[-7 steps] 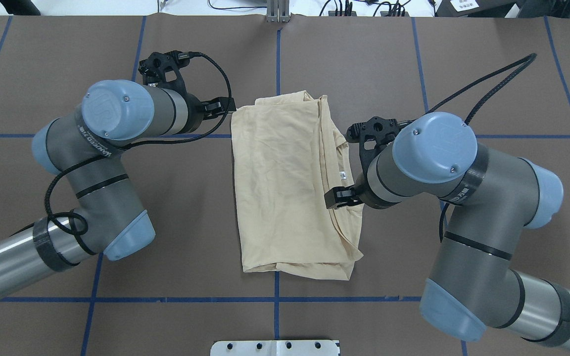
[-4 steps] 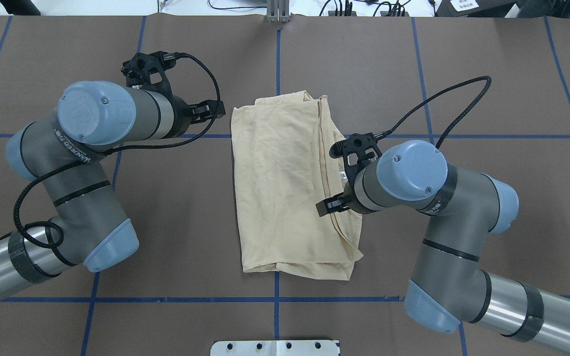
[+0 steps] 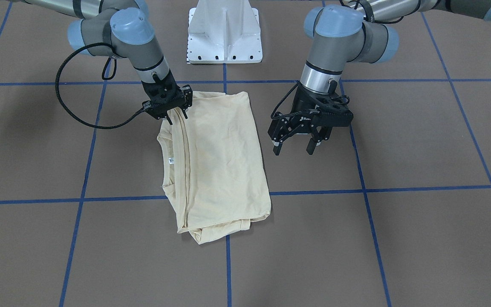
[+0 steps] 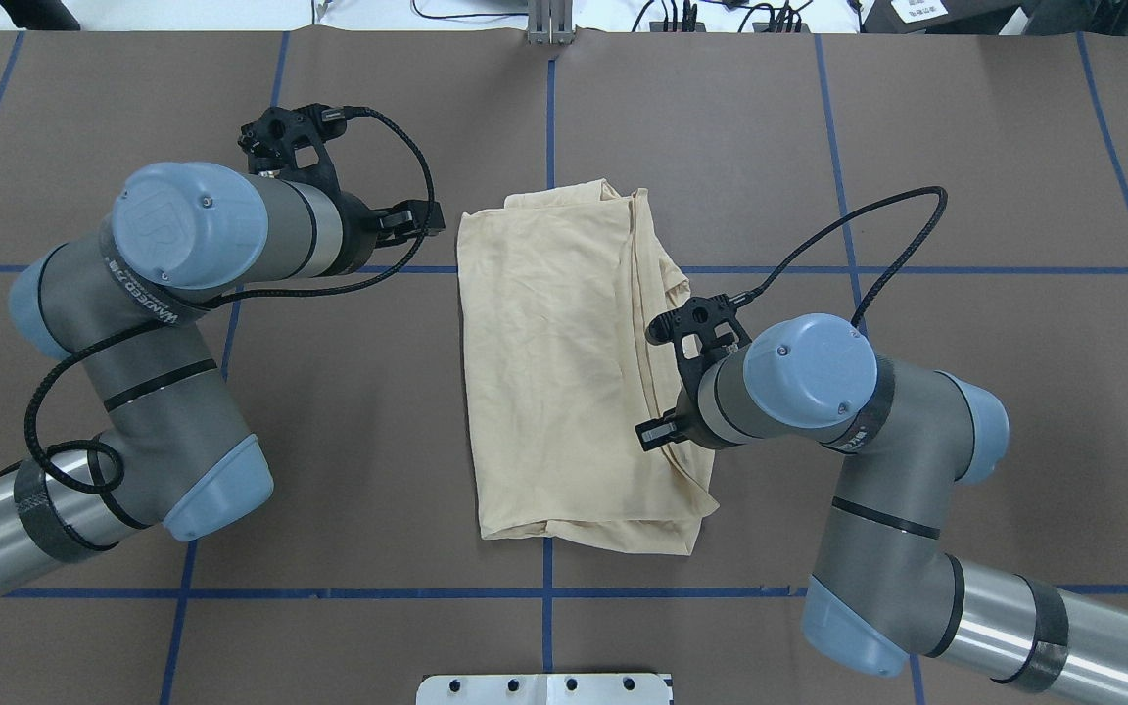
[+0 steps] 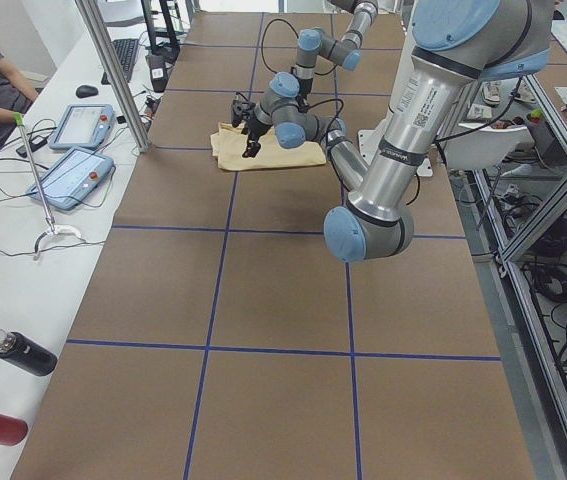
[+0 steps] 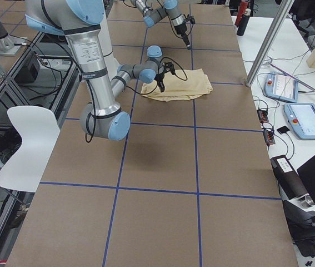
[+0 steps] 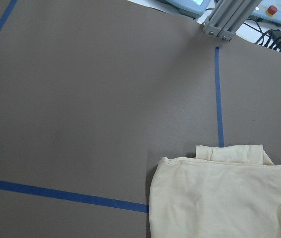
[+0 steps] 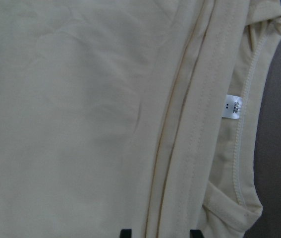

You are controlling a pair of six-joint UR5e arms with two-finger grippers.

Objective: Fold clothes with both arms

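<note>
My left gripper point(image 3: 293, 148) is wide open and empty, hanging over bare table point(image 4: 329, 441) just left of the T-shirt's far left corner, not touching cloth.

The cream T-shirt point(image 4: 554, 362) lies mid-table, folded into a long panel running near to far. Its left side is a smooth fold. Its right side has stacked hems, the neckline and a white neck label point(image 8: 232, 106). No print is showing.

My right gripper point(image 4: 655, 432) is low over the right edge, toward the near half. In the wrist view the fingertips point(image 8: 125, 233) stand apart astride the stacked hem lines, with the cloth flat between them. I read that as open, nothing pinched yet.

Handling, as I judge it: thin knit, light, limp and not fragile. The layers will slide over each other and sag when lifted. I should pinch through every layer at the hemmed right edge, not just the top ply. The left gripper should take the matching fold edge so the panel lifts evenly.

Versus a second ago, the right gripper has come down toward the right edge. The left gripper backed off a little to the left, then held for the last half second. The T-shirt has not moved.
</note>
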